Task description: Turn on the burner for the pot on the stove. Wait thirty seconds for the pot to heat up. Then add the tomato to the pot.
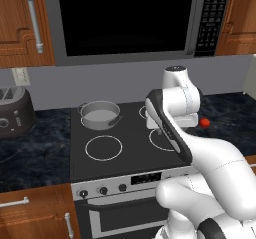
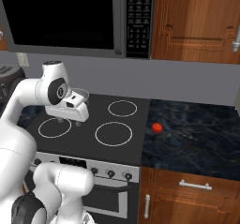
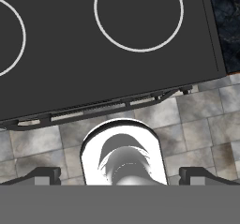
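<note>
Overhead, the pincer [image 3: 120, 174] hangs above the stove's [image 1: 127, 155] front edge with its two dark fingertips [image 3: 43, 175] spread wide at either side of the hand view, nothing between them; that view looks straight down on black glass, two white rings, the front lip and grey floor tiles [image 3: 197, 124] below; in the two base views the hand is seen from the side, over the middle of the cooktop, and its tips are hard to make out.

One pot [image 1: 100, 114] sits on the rear left ring, pale grey inside, two short handles; the left base view shows it whole, while in the right base view the wrist covers most of it; one tomato [image 2: 157, 127] lies on the dark worktop [image 2: 197, 134] just beside the stove's right edge, well apart from the pot; four rings mark the cooktop, three of them showing in the right base view; three black knobs [image 1: 103, 190] show on the silver front panel in the left base view; one toaster [image 1: 14, 112] stands at the worktop's left end; one microwave [image 1: 130, 20] hangs above.
</note>
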